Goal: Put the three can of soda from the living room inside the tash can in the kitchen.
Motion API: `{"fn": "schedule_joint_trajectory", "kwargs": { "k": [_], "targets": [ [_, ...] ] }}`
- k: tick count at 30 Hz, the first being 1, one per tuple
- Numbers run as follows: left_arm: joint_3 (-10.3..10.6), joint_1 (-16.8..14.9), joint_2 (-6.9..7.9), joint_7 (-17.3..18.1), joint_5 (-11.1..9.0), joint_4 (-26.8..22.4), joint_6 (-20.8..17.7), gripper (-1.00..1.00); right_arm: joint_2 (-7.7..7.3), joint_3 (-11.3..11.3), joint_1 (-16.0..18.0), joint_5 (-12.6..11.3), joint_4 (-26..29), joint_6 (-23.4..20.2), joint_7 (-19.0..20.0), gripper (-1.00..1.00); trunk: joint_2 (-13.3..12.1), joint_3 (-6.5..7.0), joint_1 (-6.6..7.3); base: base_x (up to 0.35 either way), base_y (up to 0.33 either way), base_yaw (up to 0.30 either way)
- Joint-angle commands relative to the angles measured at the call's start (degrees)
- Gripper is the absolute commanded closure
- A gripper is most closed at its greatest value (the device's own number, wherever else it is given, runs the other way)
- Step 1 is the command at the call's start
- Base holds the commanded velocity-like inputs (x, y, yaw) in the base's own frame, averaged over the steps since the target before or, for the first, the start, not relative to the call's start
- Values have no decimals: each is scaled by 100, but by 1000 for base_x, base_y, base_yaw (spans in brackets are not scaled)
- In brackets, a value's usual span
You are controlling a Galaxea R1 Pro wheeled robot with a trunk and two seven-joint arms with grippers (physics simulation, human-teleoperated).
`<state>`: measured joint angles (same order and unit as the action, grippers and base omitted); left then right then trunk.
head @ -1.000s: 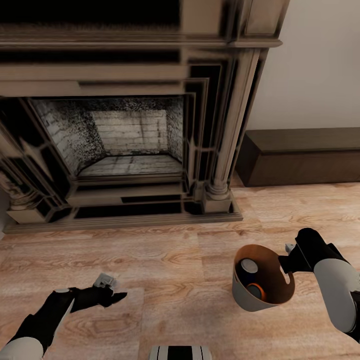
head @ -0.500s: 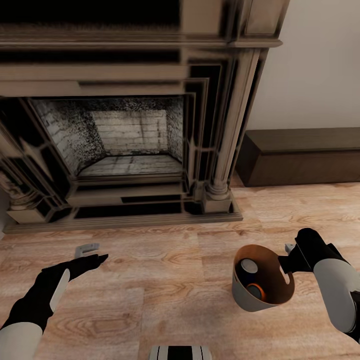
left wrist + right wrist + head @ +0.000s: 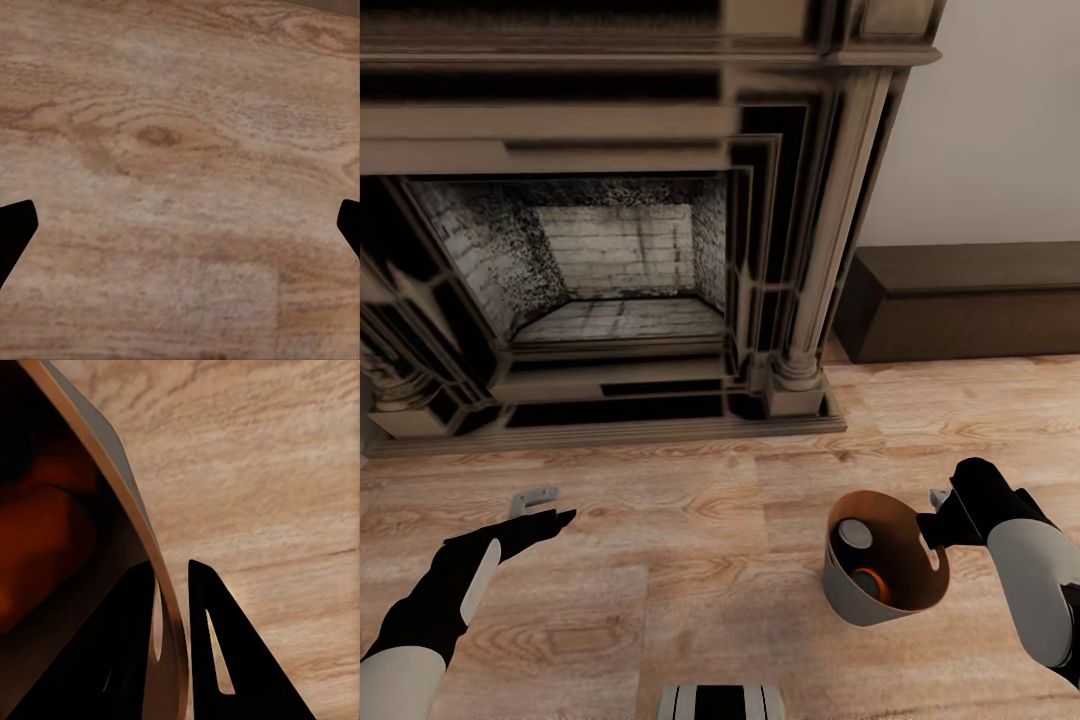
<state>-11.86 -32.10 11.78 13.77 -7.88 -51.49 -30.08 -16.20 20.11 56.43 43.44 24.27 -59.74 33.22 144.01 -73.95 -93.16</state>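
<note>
- Your right gripper [image 3: 932, 528] is clamped on the bin [image 3: 860, 590] rim, one finger inside the wall and one outside, as the right wrist view [image 3: 171, 645] shows.
- The bin hangs tilted over the plank floor [image 3: 700, 560], in front of the fireplace [image 3: 610, 250].
- Inside it you can see a dark blue can [image 3: 854, 536] and an orange can [image 3: 871, 581].
- Your left gripper [image 3: 540, 507] is spread wide and empty over bare floor [image 3: 180, 150].
</note>
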Motion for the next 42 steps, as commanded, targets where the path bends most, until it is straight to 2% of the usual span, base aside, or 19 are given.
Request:
{"fn": "schedule_joint_trajectory", "kwargs": {
  "k": [1,9,14,21,29,42],
  "targets": [
    [0,0,0,2,-1,0,4,-100,-1,10,1,-90,-2,-26,20,100,0,0,0,0,0,0],
    [8,2,0,13,-3,14,26,-100,-4,11,-1,-90,-1,-26,23,100,0,0,0,0,0,0],
    [8,2,0,20,3,165,37,-100,-5,11,-1,-84,-1,-26,22,100,7,-110,-12,0,0,0],
    [8,1,0,18,5,231,50,-100,-6,11,-1,-82,-1,-26,22,100,7,-110,-12,0,0,0],
    [14,1,-8,16,13,244,174,-100,-7,11,-25,-77,1,-26,18,100,18,-288,-33,0,0,0],
    [17,-6,-9,19,6,397,234,-100,-4,11,-58,-72,7,-26,18,100,18,-288,-33,0,0,0]
  ]
}}
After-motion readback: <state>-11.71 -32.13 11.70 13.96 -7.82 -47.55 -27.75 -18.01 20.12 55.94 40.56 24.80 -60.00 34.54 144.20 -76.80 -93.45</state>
